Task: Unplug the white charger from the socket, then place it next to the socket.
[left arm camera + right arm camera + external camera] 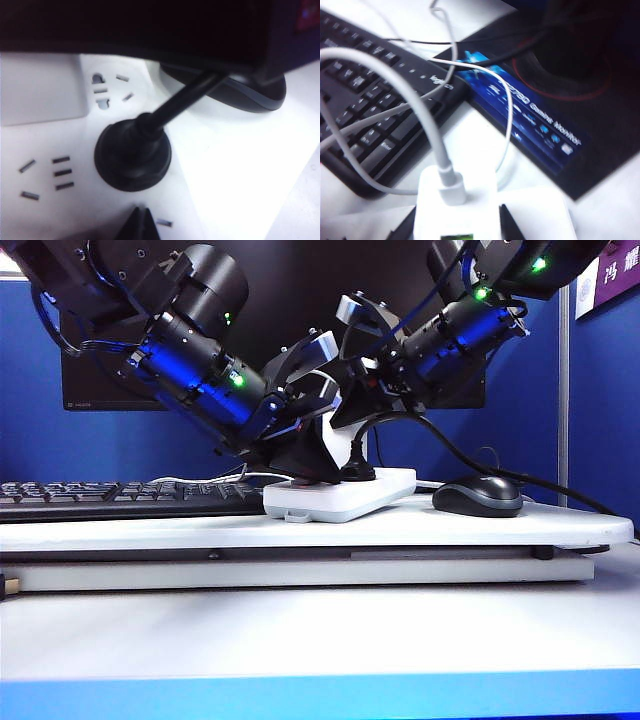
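Gripping the boxy white charger (pixel 455 215), still plugged in, the right gripper (pixel 456 227) stands over the flat socket (pixel 340 497) (rounded corners); left gripper (pixel 141 226) presses on it, fully closed.

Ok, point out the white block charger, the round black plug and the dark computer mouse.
White block charger (pixel 455 210): right wrist view, its top face.
Round black plug (pixel 131 157): left wrist view, its round body.
Dark computer mouse (pixel 478 496): exterior view, its back.

The socket (pixel 340 495) lies between the keyboard (pixel 120 498) on its left and the mouse (pixel 478 496) on its right.
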Robot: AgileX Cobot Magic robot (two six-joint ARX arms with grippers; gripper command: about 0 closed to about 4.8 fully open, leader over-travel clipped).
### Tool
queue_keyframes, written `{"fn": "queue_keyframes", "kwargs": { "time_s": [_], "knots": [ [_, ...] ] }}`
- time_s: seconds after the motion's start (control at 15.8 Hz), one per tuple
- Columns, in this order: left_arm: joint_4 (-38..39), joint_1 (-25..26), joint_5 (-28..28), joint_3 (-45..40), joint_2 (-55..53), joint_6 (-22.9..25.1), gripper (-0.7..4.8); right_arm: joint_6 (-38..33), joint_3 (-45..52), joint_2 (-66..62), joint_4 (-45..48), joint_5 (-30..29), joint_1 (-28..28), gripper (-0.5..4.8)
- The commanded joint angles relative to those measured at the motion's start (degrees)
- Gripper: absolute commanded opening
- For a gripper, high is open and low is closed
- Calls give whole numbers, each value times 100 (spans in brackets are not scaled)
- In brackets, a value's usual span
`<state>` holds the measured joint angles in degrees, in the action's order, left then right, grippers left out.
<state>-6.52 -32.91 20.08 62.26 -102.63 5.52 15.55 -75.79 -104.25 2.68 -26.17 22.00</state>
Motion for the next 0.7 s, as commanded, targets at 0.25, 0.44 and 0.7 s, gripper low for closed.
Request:
{"fn": "queue_keyframes", "kwargs": {
  "time_s": [0.25,0.44,0.7],
  "knots": [
    [522,-17,-52,-61,-140,2,-5,-190,-114,164,826,-337,33,0],
    [520,-17,-52,-61,-140,4,-5,-232,-114,164,815,-337,31,0],
    [538,-17,-35,-61,-140,4,-5,-457,-114,175,977,-422,28,0]
  ]
}}
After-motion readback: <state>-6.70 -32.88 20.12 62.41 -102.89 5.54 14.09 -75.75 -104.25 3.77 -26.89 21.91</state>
